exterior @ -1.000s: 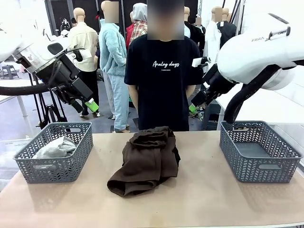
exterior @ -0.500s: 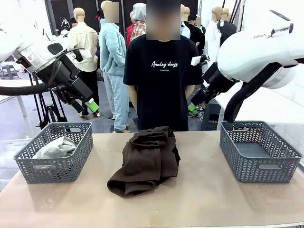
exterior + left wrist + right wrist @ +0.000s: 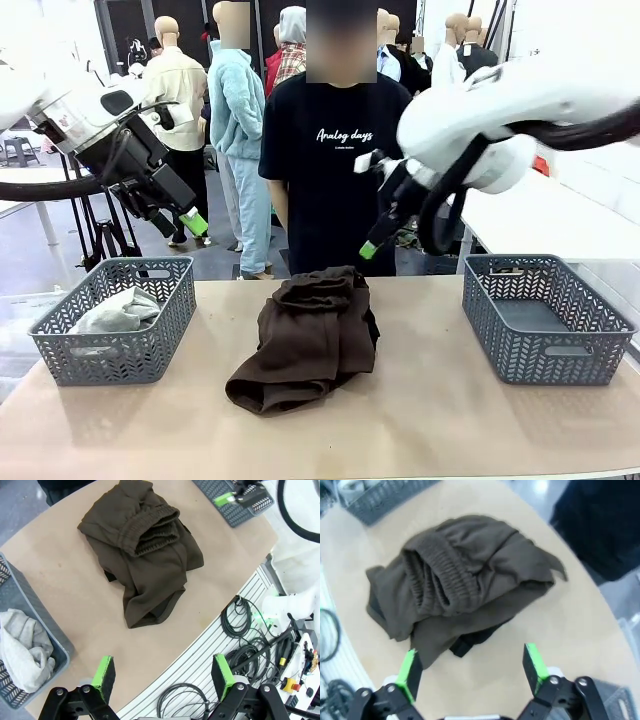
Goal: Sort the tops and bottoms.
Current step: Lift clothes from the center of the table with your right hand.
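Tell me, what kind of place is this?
Likely a robot testing lab: two white robot arms stand over a table with grey sorting baskets and brown trousers, and cables lie coiled beside the table.

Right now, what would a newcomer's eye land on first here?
The crumpled dark brown trousers heaped mid-table, with the right gripper poised open above their far edge. Next, the light grey top lying in the basket on the robot's left.

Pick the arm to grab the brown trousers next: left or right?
Right, likely: the open right pincer hangs near the brown trousers, facing them; the open left pincer is by the left basket.
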Robot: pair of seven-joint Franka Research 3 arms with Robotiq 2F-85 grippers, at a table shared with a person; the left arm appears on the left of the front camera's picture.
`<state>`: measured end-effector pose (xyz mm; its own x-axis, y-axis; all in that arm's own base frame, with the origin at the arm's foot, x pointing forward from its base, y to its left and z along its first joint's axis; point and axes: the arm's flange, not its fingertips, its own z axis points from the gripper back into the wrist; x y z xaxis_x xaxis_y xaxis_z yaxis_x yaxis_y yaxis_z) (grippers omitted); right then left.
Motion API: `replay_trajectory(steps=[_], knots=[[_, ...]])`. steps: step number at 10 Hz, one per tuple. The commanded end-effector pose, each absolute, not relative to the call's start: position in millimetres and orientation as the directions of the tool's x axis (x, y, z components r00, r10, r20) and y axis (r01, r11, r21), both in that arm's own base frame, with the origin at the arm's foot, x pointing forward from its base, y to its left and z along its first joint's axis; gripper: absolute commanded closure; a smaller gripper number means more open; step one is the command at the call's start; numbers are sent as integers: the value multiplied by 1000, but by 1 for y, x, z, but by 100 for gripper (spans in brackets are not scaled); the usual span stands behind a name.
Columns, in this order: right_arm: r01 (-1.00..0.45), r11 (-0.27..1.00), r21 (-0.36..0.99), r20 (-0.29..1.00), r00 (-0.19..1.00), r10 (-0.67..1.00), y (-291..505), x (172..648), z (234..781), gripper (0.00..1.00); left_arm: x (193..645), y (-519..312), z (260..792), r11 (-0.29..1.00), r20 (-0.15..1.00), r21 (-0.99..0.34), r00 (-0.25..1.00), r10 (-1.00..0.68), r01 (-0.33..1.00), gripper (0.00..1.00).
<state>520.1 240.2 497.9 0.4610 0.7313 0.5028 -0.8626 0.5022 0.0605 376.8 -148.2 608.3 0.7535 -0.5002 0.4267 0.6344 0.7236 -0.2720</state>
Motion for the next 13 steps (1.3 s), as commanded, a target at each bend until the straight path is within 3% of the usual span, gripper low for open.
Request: replay_trajectory(steps=[1,5,7,9,13], knots=[[-913,397,93,433,396,810,263,565,494,0,377,-148,609,723,430,-277,755,-496,633,0],[-940,297,170,342,339,876,308,589,471,0,377,-148,609,723,430,-277,755,-496,633,0],[-925,346,155,399,379,835,294,578,465,0,377,-148,609,723,430,-277,755,-496,633,0],[-937,283,202,369,341,864,302,573,465,0,377,-148,609,723,430,-277,755,-496,633,0],[-964,202,172,198,235,952,352,557,438,0,377,-148,609,723,430,-277,755,-496,633,0]])
